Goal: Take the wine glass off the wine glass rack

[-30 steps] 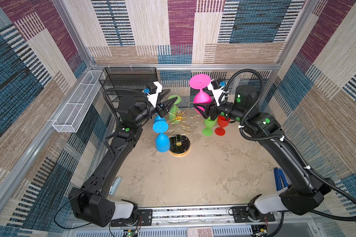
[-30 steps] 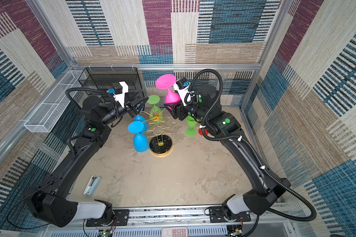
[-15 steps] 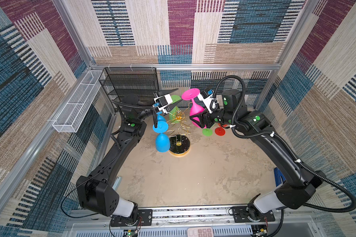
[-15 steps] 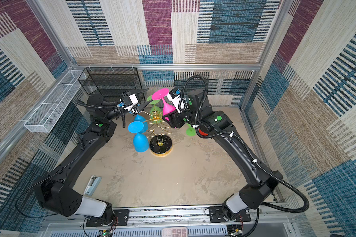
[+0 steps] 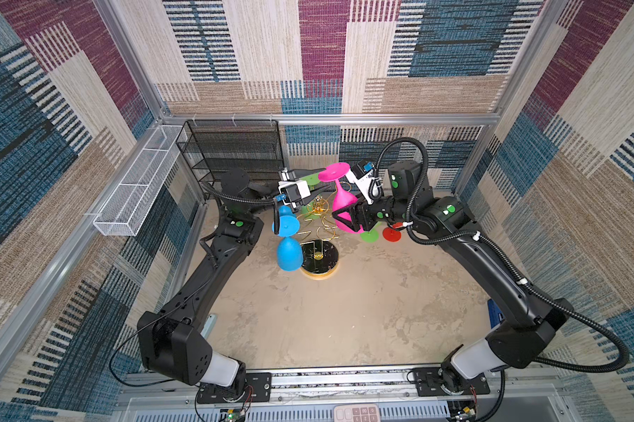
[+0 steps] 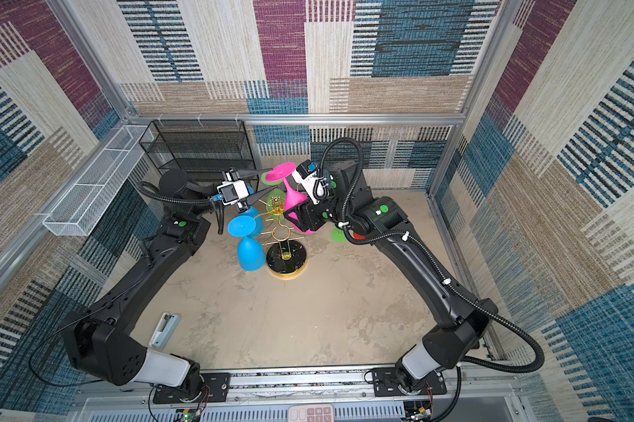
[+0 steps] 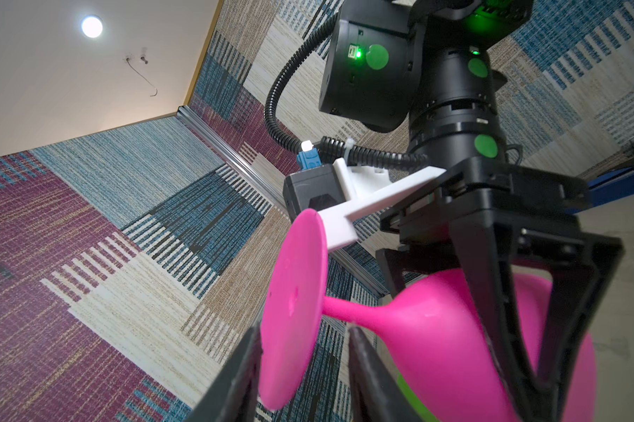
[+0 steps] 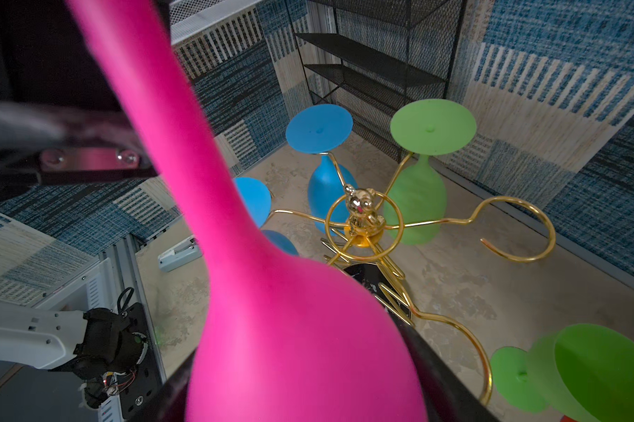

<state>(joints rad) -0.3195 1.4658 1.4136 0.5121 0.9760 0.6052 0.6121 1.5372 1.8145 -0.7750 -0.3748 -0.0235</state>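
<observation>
**Pink wine glass held beside the gold rack, a second gripper at its foot**

Pink plastic fills part of the close views. The pink wine glass point(image 5: 346, 201) is upside down and tilted, with its round foot point(image 7: 293, 299) uppermost. The right gripper point(image 5: 344, 216) is clamped around the bowl and carries the glass above the table point(image 5: 344, 321). The glass appears free of the rack point(image 8: 359, 210) and sits just beside its empty gold wire rings.

The left gripper point(image 7: 302, 343) reaches in from the opposite side. It is partly open, with one finger on each side of the thin foot. A gap shows on at least one side, so it does not yet seem to grip anything.

Two blue glasses point(image 5: 289, 252) and a green glass point(image 8: 416, 204) hang upside down on the rack. The rack stands on a round black base point(image 5: 319, 257).

Several things could go wrong from here:
- **Slipping:** the foot is a thin, smooth disc. A pinch near its edge could slip or let the glass swing.
- **Dropping:** if the right gripper lets go before the left one has a firm hold, the glass would likely fall onto the rack or the table.
- **Straining:** if both grippers hold on and pull in different directions, the narrow stem takes the strain.
- **Snagging:** the bowl is close to the wire rings. A sideways move could catch one, rock the rack and shake the hanging glasses loose.
</observation>
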